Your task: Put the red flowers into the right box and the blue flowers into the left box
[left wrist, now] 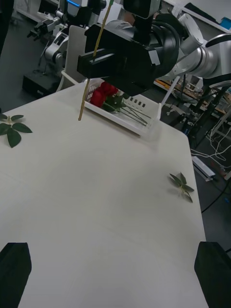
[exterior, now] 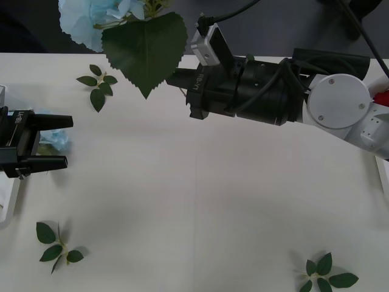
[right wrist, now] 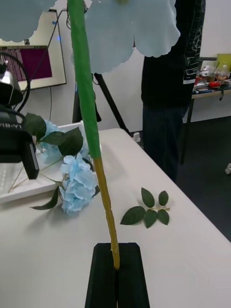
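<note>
Right gripper (right wrist: 116,269): black fingers closed on the lower stem of a blue flower (exterior: 100,18), gripped low so the bloom and its big leaf stay clear of the table.
Right arm pose: reaching leftward across the far middle of the table, held above the surface, flower carried upright toward the left side.
Left gripper (exterior: 51,141): fingers spread, holding nothing, at the left edge by the left box (right wrist: 29,185).
Blue flowers already placed (right wrist: 77,185): lying in and over that box's rim.
Red flowers (left wrist: 103,94): lying in the right box (left wrist: 144,127), at the far right.
</note>
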`<state>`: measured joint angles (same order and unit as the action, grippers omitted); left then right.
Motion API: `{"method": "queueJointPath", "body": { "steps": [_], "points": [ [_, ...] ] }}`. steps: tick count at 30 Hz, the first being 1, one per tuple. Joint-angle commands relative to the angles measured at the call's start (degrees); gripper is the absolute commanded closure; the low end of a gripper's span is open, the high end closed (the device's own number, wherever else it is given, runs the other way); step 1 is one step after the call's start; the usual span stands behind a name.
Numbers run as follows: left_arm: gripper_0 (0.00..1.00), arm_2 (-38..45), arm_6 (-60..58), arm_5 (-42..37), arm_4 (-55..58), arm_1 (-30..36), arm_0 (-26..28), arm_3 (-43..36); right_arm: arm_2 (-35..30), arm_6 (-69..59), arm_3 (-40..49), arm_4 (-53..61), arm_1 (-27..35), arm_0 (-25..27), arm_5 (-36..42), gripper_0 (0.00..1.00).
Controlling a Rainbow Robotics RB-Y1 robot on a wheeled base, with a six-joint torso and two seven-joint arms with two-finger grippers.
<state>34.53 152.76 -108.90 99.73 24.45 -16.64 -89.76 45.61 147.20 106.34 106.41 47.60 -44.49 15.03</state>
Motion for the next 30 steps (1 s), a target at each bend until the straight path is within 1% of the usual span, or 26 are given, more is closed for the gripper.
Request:
{"method": "queueJointPath", "body": {
  "steps": [1, 7, 10, 15, 24, 30],
  "points": [
    [0.0, -0.4, 2.2, 0.7, 1.3, -0.8, -1.0, -1.0, 3.3, -3.7, 1.7, -0.2, -0.3, -4.3, -3.0, 1.0],
    [0.0, -0.3, 2.2, 1.8, 1.5, -3.3, -1.0, -1.0, 11.4, -7.5, 1.7, 0.3, -0.8, -9.1, -8.9, 1.0],
    [0.0, -1.0, 2.2, 3.4, 1.5, -4.9, -1.0, -1.0, 14.2, -7.5, 1.7, 2.1, -1.7, -10.0, -10.5, 1.0],
    [0.0, -2.7, 2.2, 5.1, 1.4, -6.7, -1.0, -1.0, 16.4, -7.6, 1.7, 2.6, -3.7, -11.3, -10.5, 1.0],
    [0.0, -5.9, 2.2, 8.3, -0.9, -9.2, -1.1, -0.9, 16.9, -7.6, 1.4, 2.7, -6.7, -11.4, -10.5, 1.0],
    [0.0, -6.9, 2.2, 9.1, -0.3, -10.7, -1.0, 2.0, 17.4, -7.6, 1.3, 2.8, -7.3, -11.3, -10.9, 1.0]
  ]
}}
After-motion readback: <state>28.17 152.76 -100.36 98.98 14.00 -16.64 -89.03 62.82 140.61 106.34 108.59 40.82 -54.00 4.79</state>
